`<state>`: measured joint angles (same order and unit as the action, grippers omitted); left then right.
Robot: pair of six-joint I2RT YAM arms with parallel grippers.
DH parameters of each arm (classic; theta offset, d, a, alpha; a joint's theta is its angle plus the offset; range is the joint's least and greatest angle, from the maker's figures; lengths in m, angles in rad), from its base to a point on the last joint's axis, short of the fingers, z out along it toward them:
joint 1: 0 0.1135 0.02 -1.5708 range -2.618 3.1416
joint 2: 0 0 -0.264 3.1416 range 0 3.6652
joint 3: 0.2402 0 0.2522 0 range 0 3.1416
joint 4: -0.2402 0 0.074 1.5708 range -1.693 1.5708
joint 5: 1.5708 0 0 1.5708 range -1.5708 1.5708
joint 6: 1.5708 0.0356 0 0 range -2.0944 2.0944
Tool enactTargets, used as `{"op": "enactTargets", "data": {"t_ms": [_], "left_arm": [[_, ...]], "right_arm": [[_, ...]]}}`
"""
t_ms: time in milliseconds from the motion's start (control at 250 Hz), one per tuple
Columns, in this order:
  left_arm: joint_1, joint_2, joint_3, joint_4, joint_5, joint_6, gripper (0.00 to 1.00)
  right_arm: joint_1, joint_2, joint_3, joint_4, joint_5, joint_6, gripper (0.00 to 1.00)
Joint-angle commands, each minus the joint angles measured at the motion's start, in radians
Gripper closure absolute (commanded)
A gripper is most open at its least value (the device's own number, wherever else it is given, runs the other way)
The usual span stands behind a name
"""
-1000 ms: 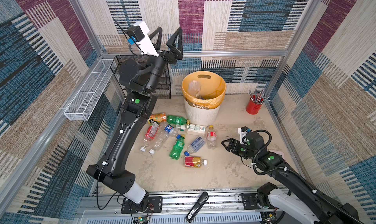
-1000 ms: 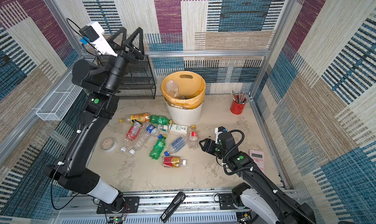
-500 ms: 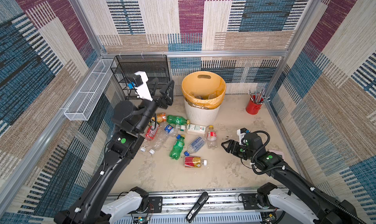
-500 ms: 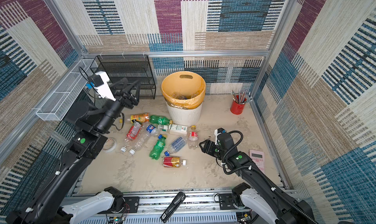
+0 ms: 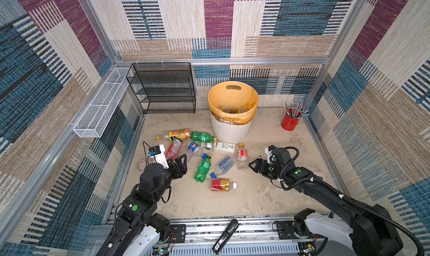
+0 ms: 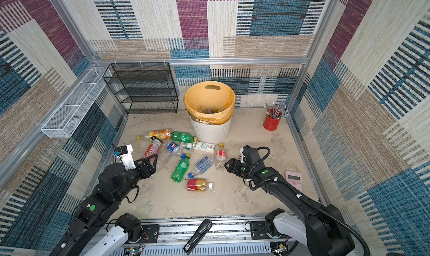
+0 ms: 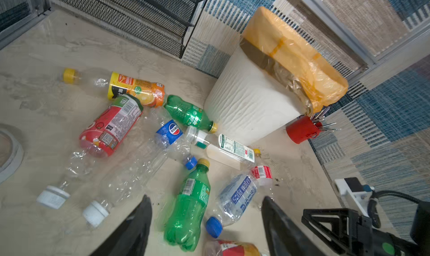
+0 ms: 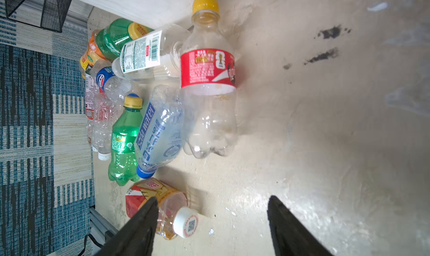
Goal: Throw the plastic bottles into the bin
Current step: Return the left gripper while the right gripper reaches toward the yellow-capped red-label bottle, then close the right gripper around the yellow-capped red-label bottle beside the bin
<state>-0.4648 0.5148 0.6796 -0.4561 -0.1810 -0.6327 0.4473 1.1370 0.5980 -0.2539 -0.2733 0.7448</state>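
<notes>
Several plastic bottles [image 5: 202, 168] [image 6: 179, 168] lie in a pile on the floor in front of the bin [image 5: 232, 131] [image 6: 210, 132] [image 7: 246, 99], white and ribbed with an orange liner. A few clear bottles rest inside it. My left gripper [image 5: 178, 160] [image 6: 149, 159] [image 7: 206, 200] hangs open and empty at the pile's left edge, facing a green bottle [image 7: 190, 208] and a soda water bottle [image 7: 239, 196]. My right gripper [image 5: 251, 166] [image 6: 226, 165] [image 8: 213, 199] is open and empty at the pile's right edge, beside a red-labelled bottle [image 8: 208, 80] and a red-and-yellow one [image 8: 158, 194].
A black mesh rack [image 5: 162, 87] stands against the back wall, left of the bin. A white wire basket [image 5: 100, 108] hangs on the left wall. A red pencil cup [image 5: 289, 122] sits back right. A tape roll [image 7: 9, 150] and a pink calculator [image 6: 293, 178] lie near the side walls.
My left arm has come down from high beside the bin to just above the floor at the pile's left edge. The right arm has moved slightly.
</notes>
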Motion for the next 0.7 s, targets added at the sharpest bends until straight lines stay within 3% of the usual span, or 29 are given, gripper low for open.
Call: {"op": "enactTargets", "data": {"t_ms": [0, 320, 696], "left_arm": [[0.0, 0.007, 0.003, -0.073, -0.018, -0.069, 0.25], [0.001, 0.011, 0.023, -0.133, -0.007, -0.085, 0.27], [0.0, -0.016, 0.023, -0.159, -0.005, -0.108, 0.27]], "right_arm": [[0.001, 0.082, 0.066, 0.058, -0.002, -0.04, 0.24], [0.0, 0.348, 0.279, 0.009, 0.04, -0.111, 0.19], [0.0, 0.49, 0.358, -0.034, 0.038, -0.15, 0.2]]}}
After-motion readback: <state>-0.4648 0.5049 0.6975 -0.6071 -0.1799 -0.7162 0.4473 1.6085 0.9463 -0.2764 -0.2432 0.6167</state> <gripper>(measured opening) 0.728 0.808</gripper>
